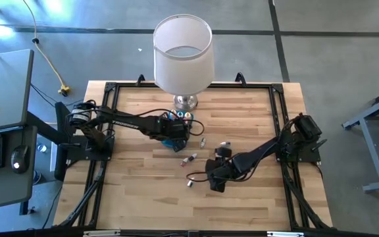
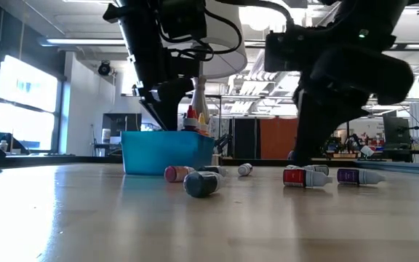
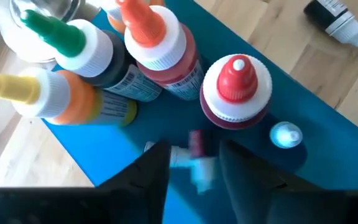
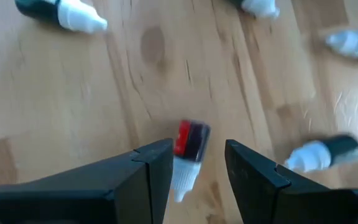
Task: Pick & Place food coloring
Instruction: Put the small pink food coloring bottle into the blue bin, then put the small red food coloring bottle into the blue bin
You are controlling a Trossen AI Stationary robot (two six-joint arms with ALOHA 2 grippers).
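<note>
At least five capped bottles (image 3: pixel 160 53) stand upright in the blue tray (image 3: pixel 328 134), plus one small vial (image 3: pixel 194 158) and another, blurred, between the left gripper (image 3: pixel 191 165)'s parted fingers, which look released rather than clamped on it. Roughly six more bottles lie loose on the counter (image 1: pixel 242 118), count uncertain at that distance. Right gripper (image 4: pixel 197 165) hangs low over the counter, fingers spread either side of a red-labelled bottle (image 4: pixel 188 152) lying flat, not gripping it.
</note>
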